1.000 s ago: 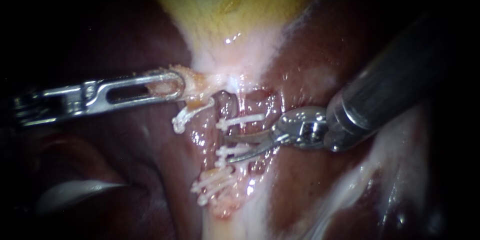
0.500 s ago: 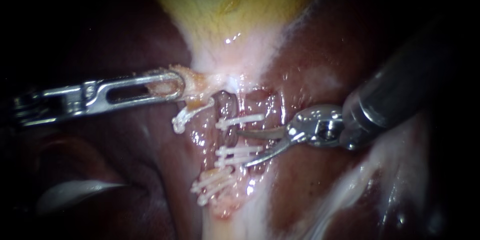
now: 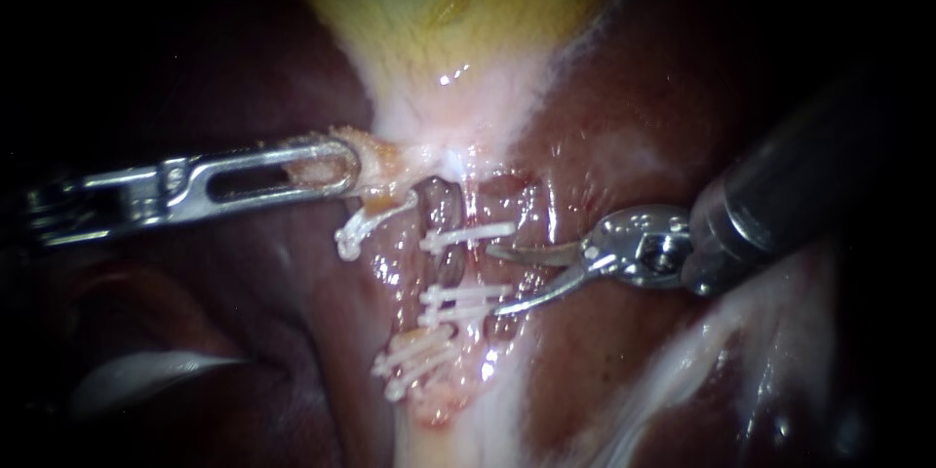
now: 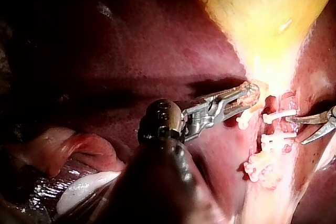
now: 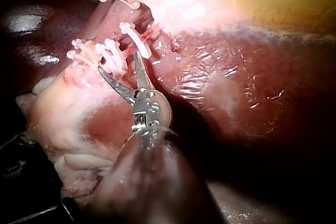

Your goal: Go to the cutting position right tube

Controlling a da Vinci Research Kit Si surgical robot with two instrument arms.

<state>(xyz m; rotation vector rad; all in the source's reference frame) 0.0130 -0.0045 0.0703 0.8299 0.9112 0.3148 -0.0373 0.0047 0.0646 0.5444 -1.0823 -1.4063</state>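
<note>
The right tube (image 3: 475,264) runs down from the yellow gallbladder (image 3: 439,10). It carries one white clip (image 3: 468,234) above and two white clips (image 3: 464,298) below. My right instrument (image 3: 494,281) comes in from the right with its curved blades open. Their tips lie at the tube's right edge, level with the bare stretch between the clips, and nothing is gripped. My left instrument (image 3: 330,168) is shut on pale tissue at the gallbladder's neck. In the right wrist view the blades (image 5: 118,62) point at the clips (image 5: 131,38).
Dark red liver (image 3: 634,88) lies on both sides. A clipped stump (image 3: 366,224) hangs just under the left instrument's jaws. More clips (image 3: 414,361) sit lower on pale tissue. White fatty tissue (image 3: 741,331) runs under the right shaft.
My right instrument has drawn back to the right, to the tube's edge, and its blades have opened wider. The left instrument and the tissue it holds have stayed put.
</note>
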